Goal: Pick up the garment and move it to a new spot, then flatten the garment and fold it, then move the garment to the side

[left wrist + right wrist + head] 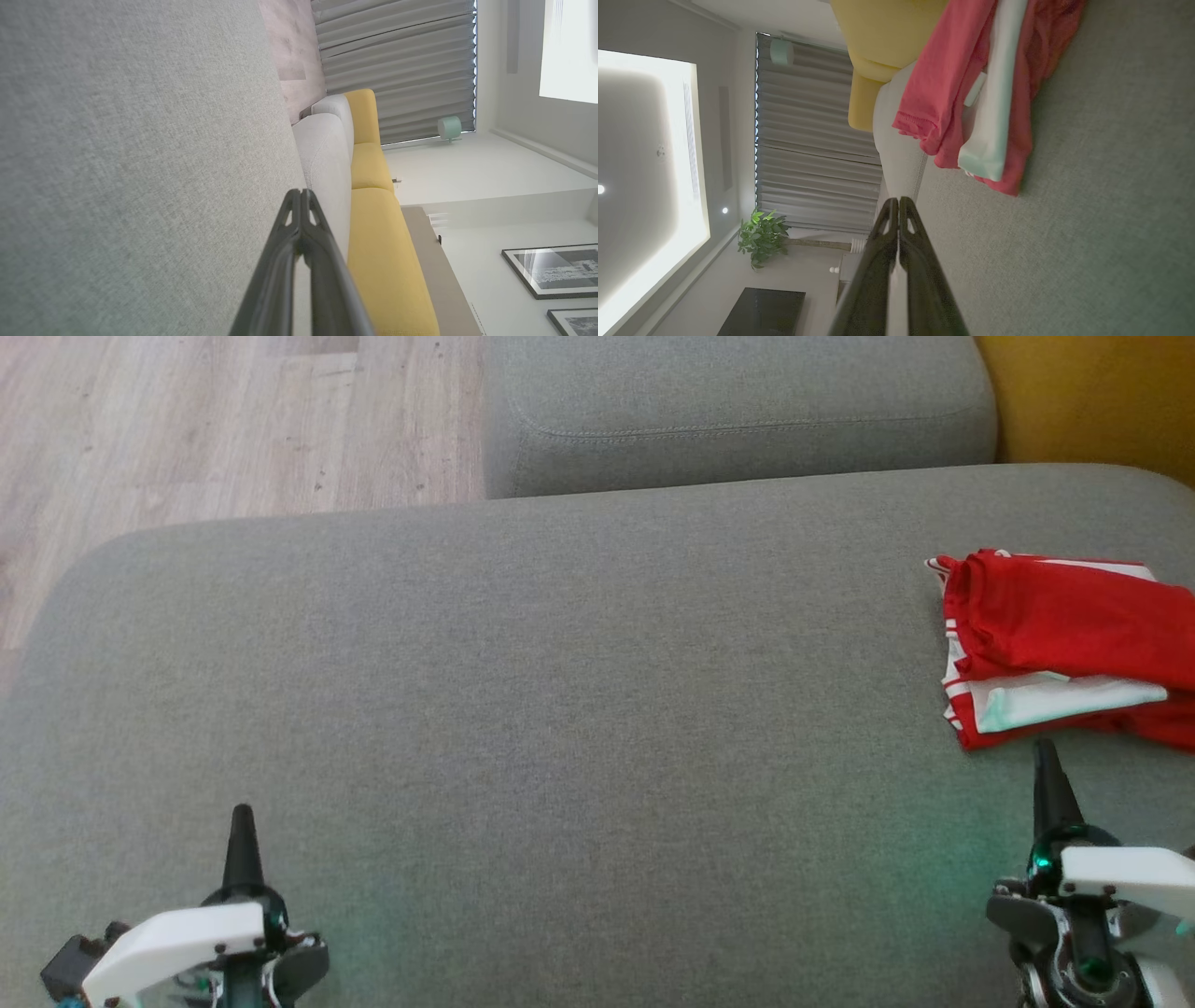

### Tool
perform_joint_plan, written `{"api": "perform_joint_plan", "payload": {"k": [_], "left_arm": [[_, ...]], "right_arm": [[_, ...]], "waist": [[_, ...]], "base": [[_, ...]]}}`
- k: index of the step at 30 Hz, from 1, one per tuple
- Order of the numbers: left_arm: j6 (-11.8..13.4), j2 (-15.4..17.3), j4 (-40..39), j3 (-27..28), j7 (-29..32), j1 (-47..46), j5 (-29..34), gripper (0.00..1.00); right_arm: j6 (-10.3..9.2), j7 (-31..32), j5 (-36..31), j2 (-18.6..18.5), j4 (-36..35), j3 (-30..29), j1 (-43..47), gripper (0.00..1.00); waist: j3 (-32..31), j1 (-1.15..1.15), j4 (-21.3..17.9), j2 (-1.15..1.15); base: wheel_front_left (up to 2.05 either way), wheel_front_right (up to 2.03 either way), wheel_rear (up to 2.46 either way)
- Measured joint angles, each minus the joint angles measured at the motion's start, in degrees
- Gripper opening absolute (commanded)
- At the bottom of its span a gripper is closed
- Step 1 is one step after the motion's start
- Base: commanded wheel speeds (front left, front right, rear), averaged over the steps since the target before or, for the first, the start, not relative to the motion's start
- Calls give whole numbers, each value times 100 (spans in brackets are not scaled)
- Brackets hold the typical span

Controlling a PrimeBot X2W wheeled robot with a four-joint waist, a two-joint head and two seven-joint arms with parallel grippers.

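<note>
Red-white garment [1055, 635] sits loosely folded at frame right on grey cushion [560, 709]. Your L gripper [243, 826] and R gripper [1048, 765] are clenched, empty. Pre-pickup or done, can't tell.

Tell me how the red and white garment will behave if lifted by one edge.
The garment is probably floppy: it lies in soft, creased layers, so its folds would likely fall open and hang. It looks thin, so likely light. Pushed across the woven grey cushion, it would probably bunch rather than slide.

I see a red garment [1055, 616] with white stripes and a white panel, a plain grey cushion [560, 709], a pale wood-grain floor [187, 429] and a mustard-yellow sofa [1092, 392].
</note>
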Motion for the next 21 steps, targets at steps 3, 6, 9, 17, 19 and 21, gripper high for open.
{"api": "perform_joint_plan", "payload": {"k": [3, 6, 9, 17, 19, 21], "left_arm": [[-1, 0, -5, 32, 55, -11, -154, 0], [-3, 0, -10, 76, 77, -34, -314, 0], [-8, 0, -13, 110, 137, -58, -470, 0], [-37, 0, -36, 171, 269, -105, -890, 0], [-54, 0, -38, 194, 318, -107, -1045, 0], [-54, 0, -38, 204, 319, -107, -1076, 0]], "right_arm": [[0, 54, 199, 0, -14, -16, -29, 0], [0, 81, 383, 0, -31, -32, -29, 0], [0, 132, 595, 0, -36, -52, -29, 0], [0, 278, 1094, -1, -70, -97, -31, 0], [0, 332, 1302, -1, -74, -109, -34, 0], [0, 332, 1349, -1, -76, -114, -35, 0]], "waist": [[1, 0, -4, 0], [2, -1, -8, 0], [3, -1, -13, 0], [5, -1, -24, 0], [5, 0, -28, 0], [5, 0, -28, 0]], "base": [[0, 0, 0], [0, 0, 0], [0, 0, 0], [0, 0, 0], [0, 0, 0], [0, 0, 0]]}}
